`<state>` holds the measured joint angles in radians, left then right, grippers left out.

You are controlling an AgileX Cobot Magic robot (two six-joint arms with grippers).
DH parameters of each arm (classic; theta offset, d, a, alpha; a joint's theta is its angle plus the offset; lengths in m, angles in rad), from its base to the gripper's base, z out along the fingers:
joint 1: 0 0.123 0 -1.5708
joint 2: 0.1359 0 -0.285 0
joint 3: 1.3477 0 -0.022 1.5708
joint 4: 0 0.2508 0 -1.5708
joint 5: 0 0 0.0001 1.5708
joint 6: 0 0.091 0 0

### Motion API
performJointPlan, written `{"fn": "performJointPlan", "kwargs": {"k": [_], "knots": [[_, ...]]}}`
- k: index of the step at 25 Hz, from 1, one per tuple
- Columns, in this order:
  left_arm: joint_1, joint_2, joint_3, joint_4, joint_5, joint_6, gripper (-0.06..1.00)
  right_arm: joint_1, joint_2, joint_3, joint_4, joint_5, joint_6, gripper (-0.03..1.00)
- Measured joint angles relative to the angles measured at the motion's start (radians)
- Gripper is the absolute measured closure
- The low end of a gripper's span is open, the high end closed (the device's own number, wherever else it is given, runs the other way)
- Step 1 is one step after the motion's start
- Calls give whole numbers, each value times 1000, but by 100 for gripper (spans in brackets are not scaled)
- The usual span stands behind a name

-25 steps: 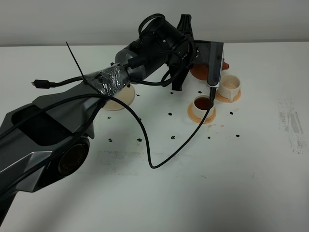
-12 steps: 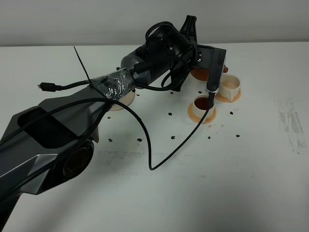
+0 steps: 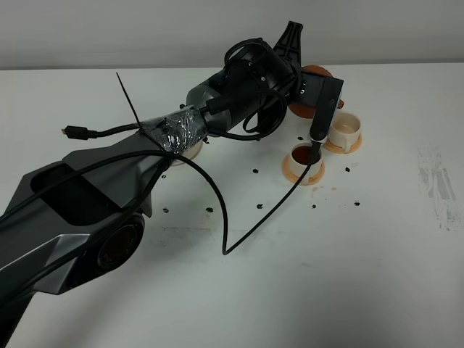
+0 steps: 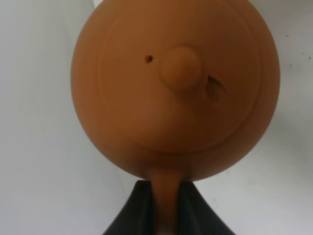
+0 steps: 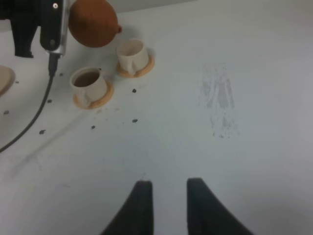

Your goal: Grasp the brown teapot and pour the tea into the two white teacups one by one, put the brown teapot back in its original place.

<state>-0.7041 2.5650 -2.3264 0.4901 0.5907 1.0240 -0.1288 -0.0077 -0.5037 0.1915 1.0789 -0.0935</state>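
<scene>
Shows the round, squat orange-brown clay teapot (image 4: pixel 176 88) lifted clear of the white counter (image 3: pixel 377 254), clamped by its thin loop handle between the dark fingers (image 4: pixel 139 208) of the left gripper (image 4: pixel 165 191). Hangs just behind the two small white cylindrical teacups in the high view, largely hidden there by the black left arm and its black wrist camera housing (image 3: pixel 324 101). Faces the left wrist camera lid-on, small knob at centre (a dark nick on one side of it, a pinhole on the other). Points its short spout toward the farther teacup (image 3: pixel 345 129) in the right wrist view, higher than that cup's rim and just beside it. Catches a cream inside in that cup and dark reddish-brown tea (image 3: pixel 305 154) in the nearer teacup (image 3: pixel 301 165). Seats each cup on its own small orange saucer (image 3: pixel 313 177), the pair side by side. Leaves the round cream-beige flat saucer (image 3: pixel 187 147) only partly visible under the silver-taped stretch of the arm, well apart from the cups. Trails a thin black cable (image 3: pixel 254 221) from the housing down across the counter, past small black marks dotted around the saucers. Finds the right gripper (image 5: pixel 168 188) high over the counter, well apart from cups and teapot, its two dark fingers (image 5: pixel 142 205) parted a little and grasping nothing.
</scene>
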Motion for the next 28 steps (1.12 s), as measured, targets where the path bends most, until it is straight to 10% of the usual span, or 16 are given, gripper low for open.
{"fn": "performJointPlan", "kwargs": {"k": [28], "knots": [[-31, 12, 0, 112, -41, 100, 82, 0, 0, 0, 0, 0, 0, 77]]}}
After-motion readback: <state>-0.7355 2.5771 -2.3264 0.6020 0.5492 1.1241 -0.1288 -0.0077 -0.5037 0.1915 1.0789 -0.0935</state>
